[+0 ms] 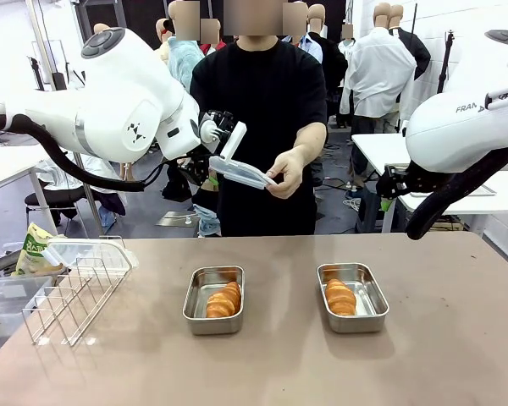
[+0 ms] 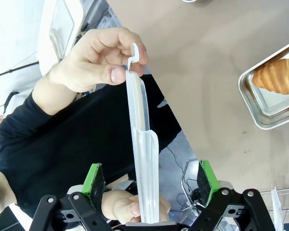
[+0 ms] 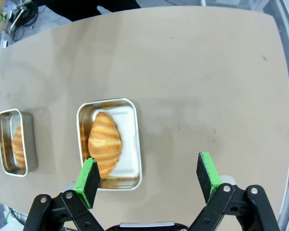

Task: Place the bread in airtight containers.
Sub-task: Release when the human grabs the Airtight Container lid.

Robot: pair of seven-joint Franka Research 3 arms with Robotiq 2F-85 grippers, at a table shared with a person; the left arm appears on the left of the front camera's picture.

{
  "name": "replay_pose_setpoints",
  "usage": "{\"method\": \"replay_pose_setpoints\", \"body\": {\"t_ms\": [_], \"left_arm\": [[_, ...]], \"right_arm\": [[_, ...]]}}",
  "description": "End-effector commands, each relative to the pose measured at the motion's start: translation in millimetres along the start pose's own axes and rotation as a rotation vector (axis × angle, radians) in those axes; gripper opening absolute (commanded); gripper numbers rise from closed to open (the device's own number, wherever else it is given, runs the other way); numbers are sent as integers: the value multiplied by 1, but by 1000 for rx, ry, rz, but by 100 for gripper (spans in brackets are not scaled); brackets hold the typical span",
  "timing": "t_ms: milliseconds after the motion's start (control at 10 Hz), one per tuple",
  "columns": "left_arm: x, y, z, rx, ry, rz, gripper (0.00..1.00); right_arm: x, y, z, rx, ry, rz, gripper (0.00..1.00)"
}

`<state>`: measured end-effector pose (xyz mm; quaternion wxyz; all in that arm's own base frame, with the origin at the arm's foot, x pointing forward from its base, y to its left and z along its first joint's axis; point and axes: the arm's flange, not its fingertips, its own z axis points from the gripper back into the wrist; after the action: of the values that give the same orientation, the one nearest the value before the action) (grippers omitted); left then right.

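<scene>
Two steel airtight containers stand uncovered on the brown table, the left one (image 1: 195,315) and the right one (image 1: 368,296). Each holds one golden bread roll (image 1: 223,299) (image 1: 340,297). My left gripper (image 2: 150,178) is raised over the far edge, open, its green pads wide of a translucent lid (image 2: 139,125) that runs between them. The person's hand (image 2: 94,65) pinches the lid's far end; in the front view the lid (image 1: 241,172) is held out from the person's hand (image 1: 288,173). My right gripper (image 3: 149,173) hangs open above the table beside a tin (image 3: 135,144) with bread (image 3: 104,139).
A wire rack basket (image 1: 76,292) stands at the table's left end with a clear plastic piece (image 1: 89,252) on top. Behind it lie a yellow-green bag (image 1: 35,249) and a clear bin (image 1: 4,300). The person stands at the far side.
</scene>
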<state>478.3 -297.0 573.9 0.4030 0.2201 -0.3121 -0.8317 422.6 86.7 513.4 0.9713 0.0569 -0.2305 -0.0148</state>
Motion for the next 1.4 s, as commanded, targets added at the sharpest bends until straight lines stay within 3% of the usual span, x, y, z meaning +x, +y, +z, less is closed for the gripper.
{"method": "replay_pose_setpoints", "body": {"t_ms": [0,1300], "left_arm": [[-3,0,5,9,-12,-8,100],[0,0,0,0,0,0,100]], "right_arm": [[0,-1,0,-1,2,-2,100],[0,-1,0,-1,2,-2,100]]}}
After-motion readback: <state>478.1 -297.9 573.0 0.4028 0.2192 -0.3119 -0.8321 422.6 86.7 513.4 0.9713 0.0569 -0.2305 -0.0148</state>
